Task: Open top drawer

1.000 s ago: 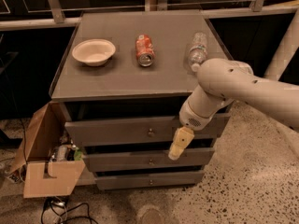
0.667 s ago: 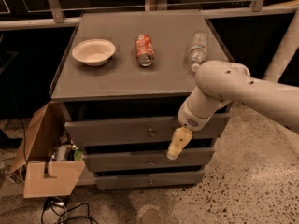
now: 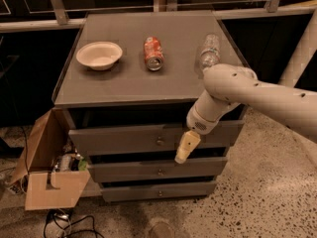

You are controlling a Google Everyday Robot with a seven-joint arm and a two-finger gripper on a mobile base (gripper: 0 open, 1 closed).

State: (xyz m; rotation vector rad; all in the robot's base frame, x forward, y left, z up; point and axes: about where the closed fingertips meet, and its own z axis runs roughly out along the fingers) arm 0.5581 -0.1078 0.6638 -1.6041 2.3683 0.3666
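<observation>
Gripper (image 3: 182, 150) (grip state: can't tell) hangs just right of brass knob (image 3: 160, 142) on top drawer (image 3: 114, 139), directly under counter (image 3: 124, 83); IMO should slide left, centre on knob, clamp, pull straight out.

My arm (image 3: 282, 100) spans the right side of the frame at approx. mid-height, a thick off-white link running from the right edge left & slightly up to a rounded elbow (image 3: 225, 81) just right of centre. There it bends down-left into the wrist (image 3: 204, 118), w/ the gripper (image 3: 184, 148) hanging below it. Gripper's tan, tilted down and a bit left, slightly right of frame centre & a little under mid-height.
</observation>
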